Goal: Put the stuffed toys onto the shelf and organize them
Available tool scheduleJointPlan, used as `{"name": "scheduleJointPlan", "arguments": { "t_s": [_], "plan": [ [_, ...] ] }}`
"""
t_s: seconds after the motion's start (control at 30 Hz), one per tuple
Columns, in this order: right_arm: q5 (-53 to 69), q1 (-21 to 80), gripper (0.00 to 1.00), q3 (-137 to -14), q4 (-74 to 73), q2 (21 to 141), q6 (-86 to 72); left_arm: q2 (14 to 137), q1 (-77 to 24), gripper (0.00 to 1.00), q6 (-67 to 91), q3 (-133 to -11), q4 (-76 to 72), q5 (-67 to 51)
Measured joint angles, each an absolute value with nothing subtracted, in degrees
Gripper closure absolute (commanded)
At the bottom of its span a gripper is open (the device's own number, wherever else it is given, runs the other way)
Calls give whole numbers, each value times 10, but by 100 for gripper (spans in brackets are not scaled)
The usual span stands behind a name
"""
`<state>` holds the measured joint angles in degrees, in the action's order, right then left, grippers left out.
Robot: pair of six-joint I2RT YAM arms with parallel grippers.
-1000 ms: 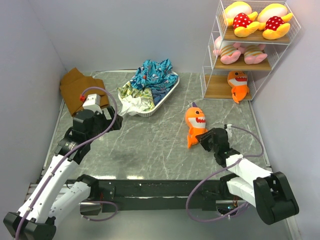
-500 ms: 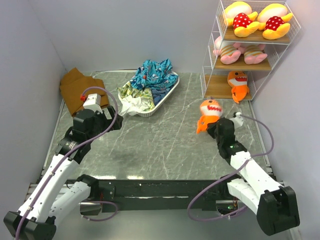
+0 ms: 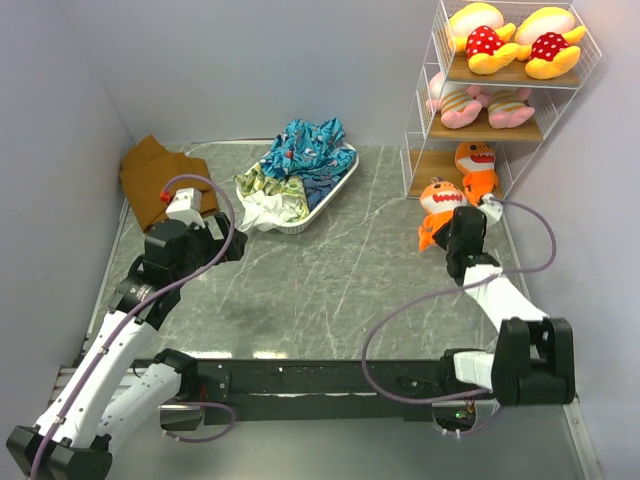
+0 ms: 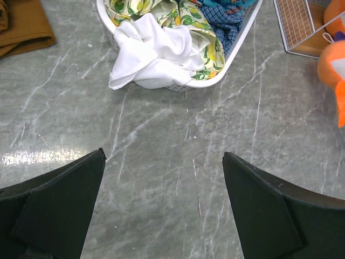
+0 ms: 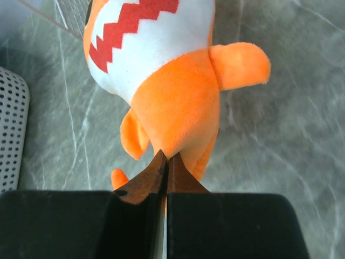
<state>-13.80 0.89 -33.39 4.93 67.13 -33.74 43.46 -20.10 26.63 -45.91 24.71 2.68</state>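
From above, the right gripper (image 3: 462, 230) has an orange shark (image 3: 440, 203) lifted just in front of the shelf (image 3: 421, 110), about level with its bottom board. A second shark (image 3: 477, 165) sits on the right side of that board. The yellow toys (image 3: 510, 42) fill the top board and the pink toys (image 3: 480, 106) fill the middle one. I'd say this is the last toy going in. The next move calls for a reach forward onto the bare left half of the bottom board, keeping clear of the wire frame. The table (image 3: 320, 290) is grey and marbled, and plain pale walls (image 3: 250, 70) stand around it.

The left wrist view shows the left gripper (image 4: 163, 156) with its jaws wide apart over bare table, well to the left of the shelf. It faces a white tray (image 4: 237, 46) of cloths, and a brown cloth (image 4: 21, 24) lies further left.

The right wrist view shows the fingers pinched together on the shark's tail end, with its head pointing toward the shelf.
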Motion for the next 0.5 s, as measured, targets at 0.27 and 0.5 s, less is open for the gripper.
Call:
{"name": "scheduleJointPlan", "arguments": {
  "t_s": [0.27, 0.5],
  "plan": [
    [-60, -40, 100, -389, 121, 785, -300, 426, -201, 4, 266, -459, 247, 22],
    [3, -51, 100, -466, 180, 893, -263, 426, -201, 4, 266, -459, 247, 14]
  ]
}}
